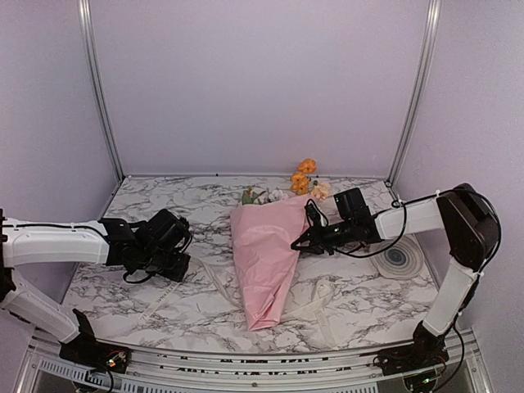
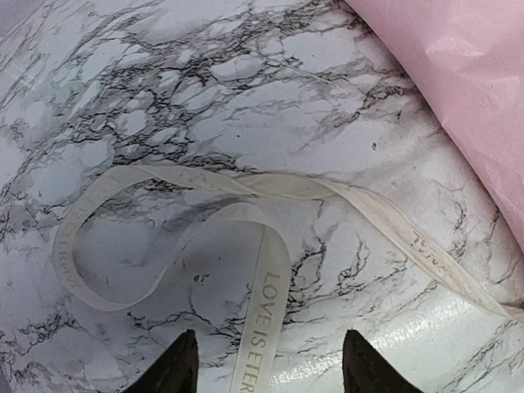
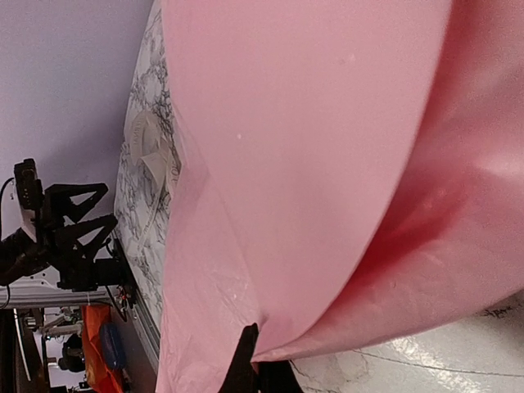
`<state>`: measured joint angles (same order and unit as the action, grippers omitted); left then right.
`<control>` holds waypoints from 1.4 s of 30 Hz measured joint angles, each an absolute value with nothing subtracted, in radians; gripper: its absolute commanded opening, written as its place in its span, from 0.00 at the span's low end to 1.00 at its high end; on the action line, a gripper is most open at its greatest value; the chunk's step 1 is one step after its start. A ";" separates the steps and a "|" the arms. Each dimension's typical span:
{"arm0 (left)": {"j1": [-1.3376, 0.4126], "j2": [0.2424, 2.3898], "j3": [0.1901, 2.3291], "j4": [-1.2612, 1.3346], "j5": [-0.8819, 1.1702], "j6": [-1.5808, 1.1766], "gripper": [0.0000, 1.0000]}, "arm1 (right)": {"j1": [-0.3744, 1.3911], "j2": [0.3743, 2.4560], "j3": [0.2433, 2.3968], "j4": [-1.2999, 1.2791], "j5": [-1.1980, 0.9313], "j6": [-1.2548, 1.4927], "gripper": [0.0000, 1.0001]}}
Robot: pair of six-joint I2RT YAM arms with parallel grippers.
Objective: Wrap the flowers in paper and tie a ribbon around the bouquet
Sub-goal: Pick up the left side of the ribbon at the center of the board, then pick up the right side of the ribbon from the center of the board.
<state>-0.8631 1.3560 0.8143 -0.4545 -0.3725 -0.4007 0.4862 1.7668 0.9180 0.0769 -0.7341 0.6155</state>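
The marble table (image 1: 164, 196) is hosting the tying step. The paper (image 1: 266, 262) is lying coned at the centre, with the flowers (image 1: 303, 176) poking out the far end. The right gripper (image 1: 300, 242) is pinching its right edge. On the left, the open left gripper (image 2: 274, 360) is straddling the ribbon (image 2: 262, 303), and next it needs to close on that band.

A cone of crinkly pink paper (image 1: 266, 258) lies on the marble tabletop (image 1: 164, 205), narrow tip nearest, orange and pale flowers (image 1: 303, 178) at its far mouth, cream lettered ribbon (image 2: 266, 303) looped loose beside it.
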 measured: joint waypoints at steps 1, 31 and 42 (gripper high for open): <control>-0.862 1.371 0.813 -0.451 -0.360 -0.393 0.77 | 0.487 1.767 0.918 0.078 -0.735 0.616 0.00; -0.802 1.478 0.792 -0.380 -0.367 -0.344 0.00 | 0.520 1.767 0.903 0.099 -0.736 0.622 0.00; -1.017 1.276 1.009 -0.462 -0.302 -0.228 0.00 | 0.533 1.786 0.899 0.121 -0.736 0.635 0.00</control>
